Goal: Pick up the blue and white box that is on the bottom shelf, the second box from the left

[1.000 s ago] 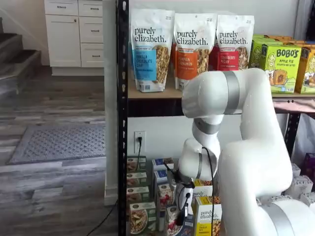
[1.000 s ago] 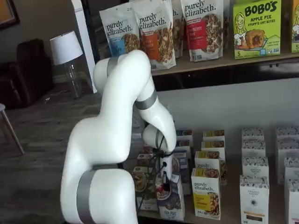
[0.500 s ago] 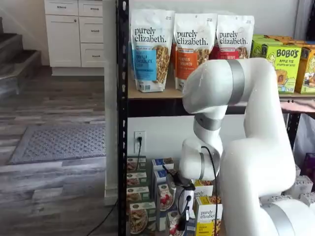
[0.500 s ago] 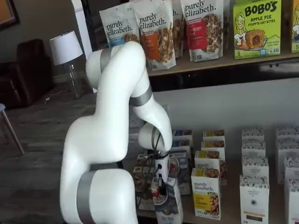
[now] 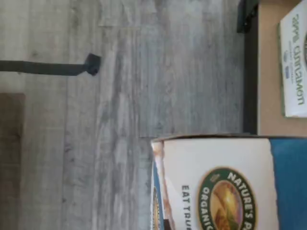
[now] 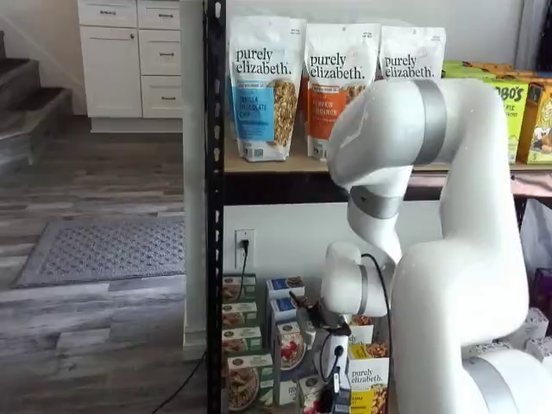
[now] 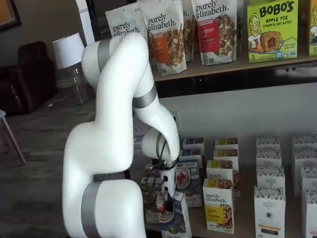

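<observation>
The blue and white box (image 7: 174,218) is out at the front edge of the bottom shelf (image 7: 233,232), tipped forward out of its row and held from above. In the wrist view its white top band and blue face (image 5: 225,187) fill the near corner, with grey floor (image 5: 120,96) beyond the shelf's edge. The pincer (image 7: 168,201) is clamped together on the box's top; in both shelf views its black fingers end at the carton (image 6: 321,392), so no gap shows between them.

Behind the held box, more cartons of the same blue kind (image 7: 187,174) stand in file. A yellow-fronted carton (image 7: 218,204) stands just beside it on one side, and green-fronted cartons (image 6: 244,379) on the other.

The risk, as I judge it, is the tilt: gripped only near its top, the box could swing or slip out, and its lower edge could catch the shelf lip or nudge the yellow-fronted carton over. The cable (image 6: 335,379) hanging by the fingers could also snag.

The arm (image 7: 116,129) folds sharply down from a high elbow, wrist low and pointing almost straight down at the shelf front.
</observation>
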`<act>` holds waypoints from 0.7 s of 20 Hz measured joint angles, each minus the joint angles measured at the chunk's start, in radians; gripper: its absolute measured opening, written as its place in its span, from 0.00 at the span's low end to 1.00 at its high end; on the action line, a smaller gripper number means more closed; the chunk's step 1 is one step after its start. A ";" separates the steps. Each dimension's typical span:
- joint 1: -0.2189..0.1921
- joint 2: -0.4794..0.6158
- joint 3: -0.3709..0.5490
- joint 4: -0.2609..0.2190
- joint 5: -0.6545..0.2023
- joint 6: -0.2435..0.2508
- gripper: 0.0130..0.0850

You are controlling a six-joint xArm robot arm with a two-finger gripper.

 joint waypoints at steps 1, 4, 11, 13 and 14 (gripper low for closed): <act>0.000 -0.023 0.025 0.000 0.001 0.000 0.39; -0.002 -0.081 0.079 0.004 0.006 -0.005 0.39; -0.001 -0.234 0.200 0.043 0.018 -0.038 0.39; -0.003 -0.280 0.230 0.027 0.030 -0.022 0.39; -0.004 -0.306 0.245 0.017 0.041 -0.012 0.39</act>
